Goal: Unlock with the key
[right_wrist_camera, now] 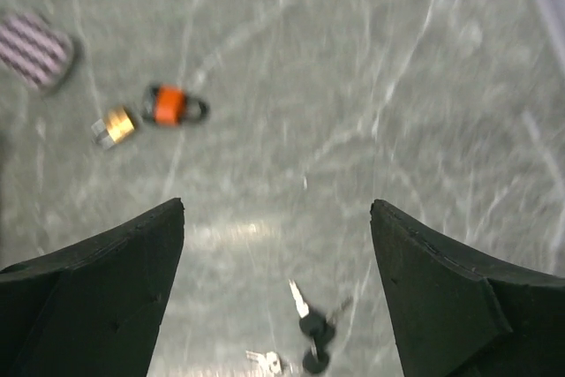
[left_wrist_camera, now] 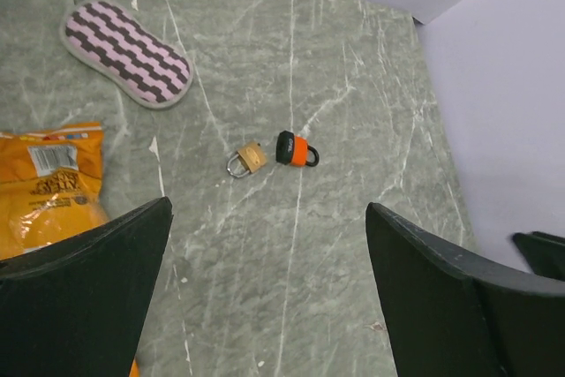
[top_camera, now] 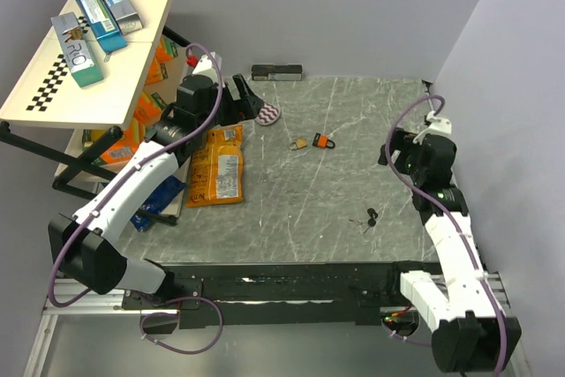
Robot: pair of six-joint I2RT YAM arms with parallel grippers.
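Note:
The key [top_camera: 371, 216] is a small cluster of black-headed keys lying on the grey marble table toward the right. In the right wrist view the key [right_wrist_camera: 311, 328] lies well away from my right gripper [right_wrist_camera: 277, 204], whose jaws stand wide open and empty high above the table. A small brass padlock [top_camera: 299, 144] and an orange-red padlock [top_camera: 324, 140] lie side by side near the table's middle. My left gripper [left_wrist_camera: 268, 205] hovers open and empty, with the brass padlock [left_wrist_camera: 249, 160] and the orange-red padlock [left_wrist_camera: 298, 149] just ahead of its fingertips. In the top view my right gripper [top_camera: 395, 152] stands at the right and my left gripper [top_camera: 247, 99] at the back left.
An orange snack bag [top_camera: 218, 165] lies at the left under the left arm. A pink striped pad [top_camera: 268, 113] and a dark box [top_camera: 277, 72] sit near the back wall. A rack with boxes on its top board [top_camera: 79, 50] stands at the far left. A wall runs along the right side.

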